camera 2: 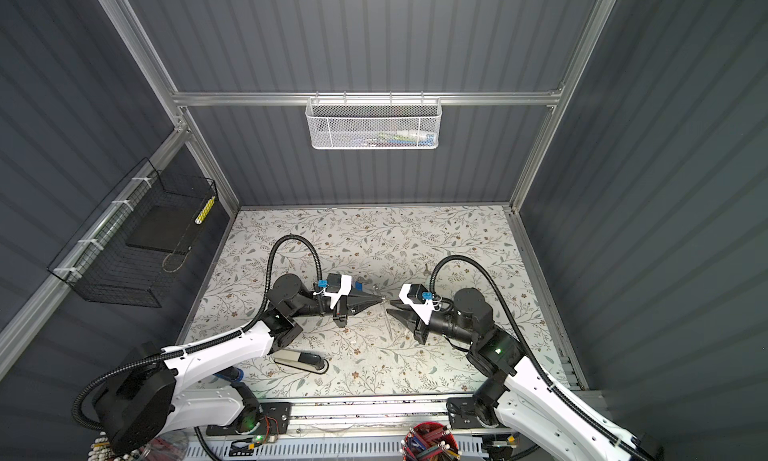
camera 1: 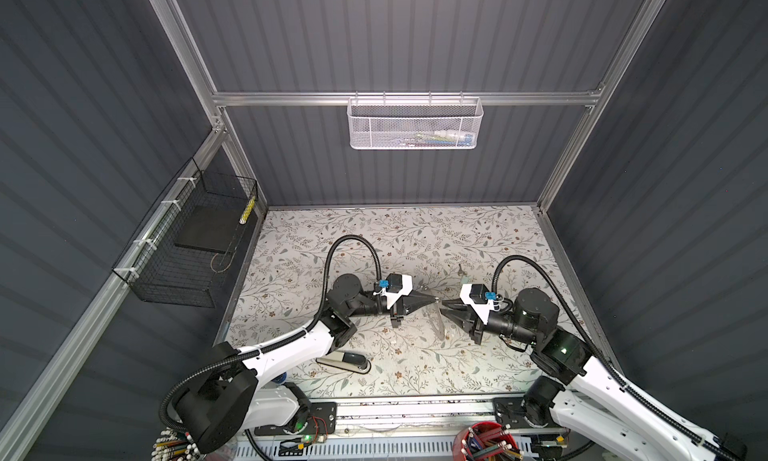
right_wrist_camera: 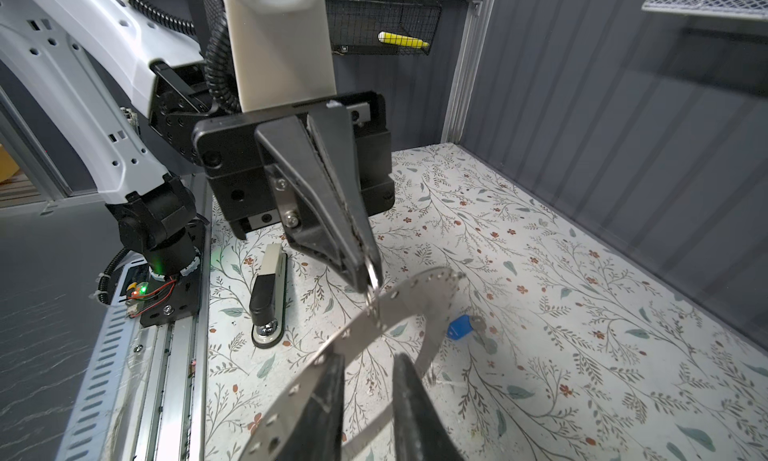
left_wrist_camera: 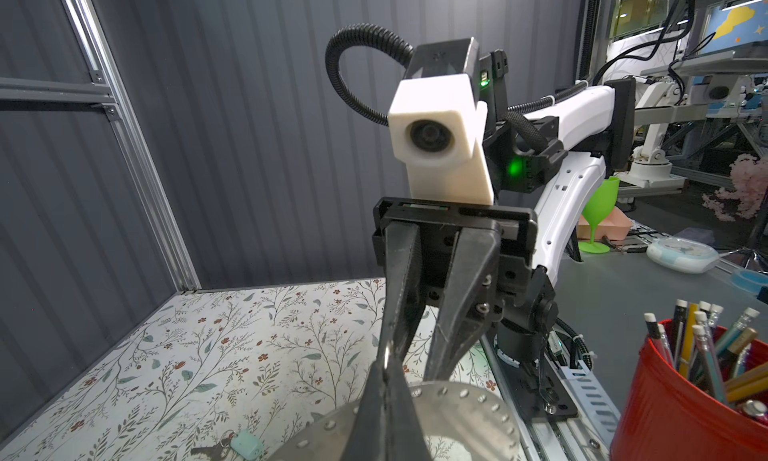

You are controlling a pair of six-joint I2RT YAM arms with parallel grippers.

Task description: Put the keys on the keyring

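The thin, loose ball-chain keyring point(right_wrist_camera: 424, 282) hangs in the middle, off the counter point(right_wrist_camera: 540, 272). The left tool point(right_wrist_camera: 368, 286) is closed on its little loop point(right_wrist_camera: 375, 274). The right tool point(right_wrist_camera: 369, 357) is open beside it. The light blue key point(right_wrist_camera: 459, 327) and green key point(left_wrist_camera: 245, 443) lie on the counter.

A grey-and-black stapler point(camera 1: 344, 361) is laid flat near the front edge of the floral worktop point(camera 1: 415, 238), towards its left corner. A white mesh basket point(camera 1: 414, 124) is hung above the rear edge and a black wire basket point(camera 1: 195, 247) beside the left edge. A red cup of pencils point(camera 1: 486, 442) is set beyond the front edge.
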